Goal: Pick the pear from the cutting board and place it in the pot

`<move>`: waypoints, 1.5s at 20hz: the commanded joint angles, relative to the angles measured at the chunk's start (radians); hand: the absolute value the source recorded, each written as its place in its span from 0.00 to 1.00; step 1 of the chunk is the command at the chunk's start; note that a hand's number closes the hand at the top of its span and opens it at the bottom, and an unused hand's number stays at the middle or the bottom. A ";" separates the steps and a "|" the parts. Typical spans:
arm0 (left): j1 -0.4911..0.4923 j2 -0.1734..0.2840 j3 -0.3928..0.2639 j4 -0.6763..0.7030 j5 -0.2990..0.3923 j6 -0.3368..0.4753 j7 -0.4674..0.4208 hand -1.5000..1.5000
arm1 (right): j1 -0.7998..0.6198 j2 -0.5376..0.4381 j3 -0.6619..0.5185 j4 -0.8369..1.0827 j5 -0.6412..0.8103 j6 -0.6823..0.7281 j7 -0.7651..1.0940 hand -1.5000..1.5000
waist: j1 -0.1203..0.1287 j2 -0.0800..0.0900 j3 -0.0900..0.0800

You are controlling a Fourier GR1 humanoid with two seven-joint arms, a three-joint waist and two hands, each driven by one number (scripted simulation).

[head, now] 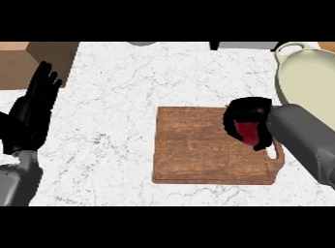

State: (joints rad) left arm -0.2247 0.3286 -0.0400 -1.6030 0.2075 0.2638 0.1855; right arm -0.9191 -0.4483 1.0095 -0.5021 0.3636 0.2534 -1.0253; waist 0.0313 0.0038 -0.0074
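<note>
white marbled counter [120, 126] fills the view, a brown box corner [13, 63] at 10 o'clock, grey shapes cut off along the 12 o'clock edge.

right hand [251, 114]: fingers curled round a red thing that shows between them, which i take to be the pear [247, 131]. it looks red rather than pear-green, and most of it is hidden by the hand. hand and pear sit over the right edge of the wooden cutting board [199, 145], at about 3 o'clock from the board's middle. can't tell if the pear is lifted off the wood or touching it. grey forearm runs off toward 4 o'clock.

cream pot [293, 77] at 1 o'clock from the hand, near but apart, partly cut by the frame's right edge, rim handle at its top left.

left hand [38, 104] at 9 o'clock, fingers straight and up, holding nothing, resting near the left edge.

risks, judged:
- only a slice of pear shows inside the curl, so the wrap may be partial; a fast swing toward 1 o'clock could let it slip out.
- pot rim stands between hand and bowl; too low a carry would clip the rim or handle and shove the pot.
- forearm passes over the board's right edge; a low drag may shift the board.
- release before clearing the rim puts the pear on the counter.
</note>
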 commanded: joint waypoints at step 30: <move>0.139 0.047 0.112 -0.032 0.041 -0.029 -0.005 0.50 | 0.642 -0.525 -0.708 -1.183 -0.446 -0.600 0.945 1.00 | -0.121 -0.026 0.004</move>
State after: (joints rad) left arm -0.0888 0.3825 0.0798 -1.6407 0.2382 0.2592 0.1888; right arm -0.3458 -0.8658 0.4042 -1.5244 -0.0339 -0.3080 -0.1973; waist -0.1175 -0.0331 -0.0039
